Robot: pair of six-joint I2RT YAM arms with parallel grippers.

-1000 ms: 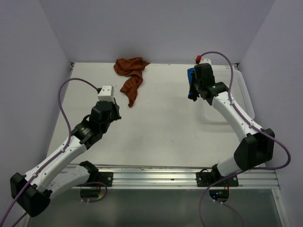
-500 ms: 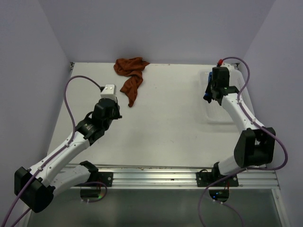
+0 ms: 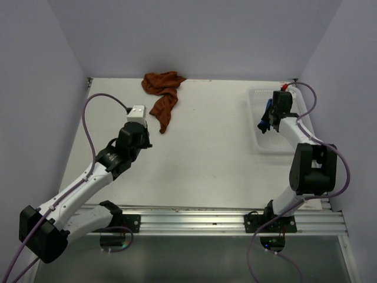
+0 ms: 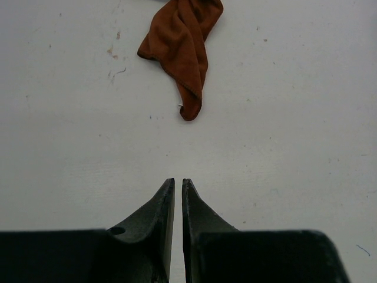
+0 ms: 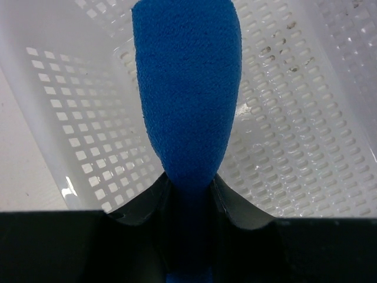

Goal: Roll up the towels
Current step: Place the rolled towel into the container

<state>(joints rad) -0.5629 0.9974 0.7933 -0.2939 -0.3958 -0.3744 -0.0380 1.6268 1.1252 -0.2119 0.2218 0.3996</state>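
Right tool (image 5: 189,194) clamped on rolled blue towel (image 5: 187,88), fingers (image 5: 235,203) pinching its near end; roll sticking out past fingertips, over inside of white mesh basket (image 5: 306,118). In top view same blue towel (image 3: 268,115) seen as small blue patch at right tool (image 3: 266,122), above left part of basket (image 3: 259,144) at far right side of desk (image 3: 206,159). Cannot tell whether roll touches basket floor or hangs just above it. Basket otherwise showing only bare perforated walls and bottom.

Left tool (image 4: 178,187) nearly together, only thin slit between fingertips, nothing gripped. Hovering over bare desk (image 4: 283,147), pointed toward brown towel (image 4: 185,50). Near tip of towel ahead of fingertips, apart from them, no contact. In top view left tool (image 3: 136,112) just left of lower end of brown towel (image 3: 164,97).

Brown towel unrolled, crumpled, lying flat on desk near far edge, left of centre. Bunched wider at far end, narrowing into twisted tail toward near side. Well apart from basket and blue towel.

Few small marks and specks on desk surface near brown towel in left wrist view. Purple cables (image 3: 97,103) looping off both arms. Plain pale walls around desk.
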